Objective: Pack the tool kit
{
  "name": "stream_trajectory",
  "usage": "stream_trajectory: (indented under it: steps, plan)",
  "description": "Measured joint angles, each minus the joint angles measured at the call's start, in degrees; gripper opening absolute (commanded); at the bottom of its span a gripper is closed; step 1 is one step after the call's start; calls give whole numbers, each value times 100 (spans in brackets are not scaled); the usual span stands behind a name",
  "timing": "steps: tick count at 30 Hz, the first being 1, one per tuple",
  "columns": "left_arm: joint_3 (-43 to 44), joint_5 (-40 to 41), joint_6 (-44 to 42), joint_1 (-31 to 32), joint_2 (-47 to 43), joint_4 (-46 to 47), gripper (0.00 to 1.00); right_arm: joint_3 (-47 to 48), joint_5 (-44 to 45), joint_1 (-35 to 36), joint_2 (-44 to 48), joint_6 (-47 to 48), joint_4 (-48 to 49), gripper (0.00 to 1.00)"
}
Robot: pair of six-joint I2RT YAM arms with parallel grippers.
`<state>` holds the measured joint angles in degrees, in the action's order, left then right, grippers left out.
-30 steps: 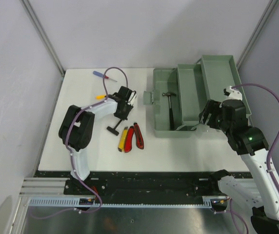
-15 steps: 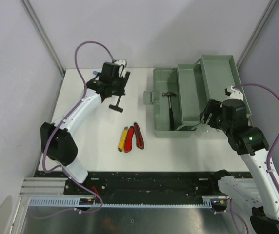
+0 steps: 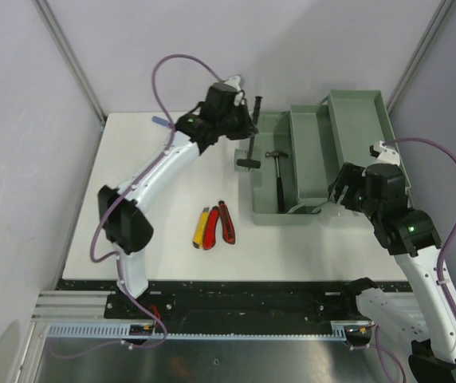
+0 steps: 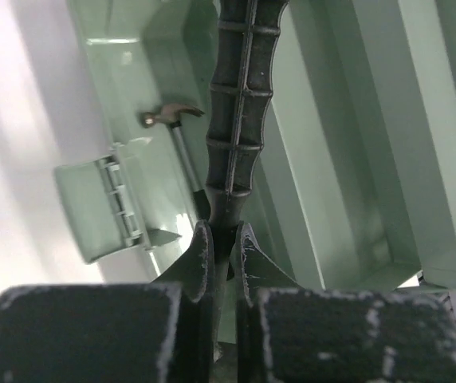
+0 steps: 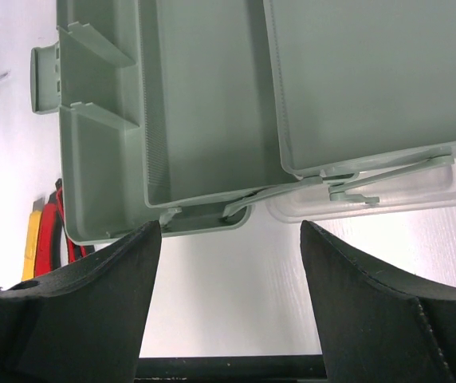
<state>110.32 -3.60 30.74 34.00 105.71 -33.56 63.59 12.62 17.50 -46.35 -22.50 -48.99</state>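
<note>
Top external view: the grey-green toolbox [image 3: 265, 209] sits open at the 2 o'clock part of the white bench [image 3: 148, 199]. Its two stepped trays [image 3: 309, 152] are swung out toward 3 o'clock. A small hammer [image 3: 280, 177] lies in the bottom of the box, head toward 12 o'clock. The box's latch tab [image 3: 241, 159] sticks out of the wall at 9 o'clock.

The left arm reaches far across the bench, and its left tool [image 3: 245, 121] hangs above the box's far 9 o'clock corner. It is clamped on a black T-shaped mallet [image 3: 252, 142], which hangs over the box wall just beside the latch tab with its crossbar toward 6 o'clock. In the left wrist view the two fingers [image 4: 202, 255] pinch the narrow end of the mallet's ribbed grip [image 4: 240, 104]. The hammer [image 4: 172, 120] and the latch tab [image 4: 92, 211] show below.

Three folding knives [image 3: 212, 226], one yellow and two red, lie side by side near the middle of the bench, at about 7 o'clock from the box and apart from it. A blue-handled screwdriver [image 3: 160, 121] lies at the far edge, partly hidden by the left arm.

The right tool [image 3: 341, 188] hovers at the box's near 4 o'clock corner. In the right wrist view its jaws stand wide apart with nothing between them, above the tray hinge arms. The translucent piece [image 5: 419, 199] lies beneath the outer tray, its near edge sticking out.
</note>
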Motion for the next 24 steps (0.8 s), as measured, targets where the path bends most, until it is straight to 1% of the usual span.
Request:
stream_trajectory:
  steps: [6, 10, 15, 24]
  plan:
    - [844, 168, 249, 522, 1248, -7, 0, -81, 0, -17, 127, -2, -20, 76]
    - [1121, 201, 400, 726, 1818, -35, 0, -96, 2, -42, 195, -2, -48, 76]
    - [1134, 487, 588, 887, 2070, -79, 0, -96, 2, -76, 249, 0, -57, 76]
    - [1106, 946, 951, 966, 2087, -94, 0, -120, 0, -127, 293, 9, -133, 77]
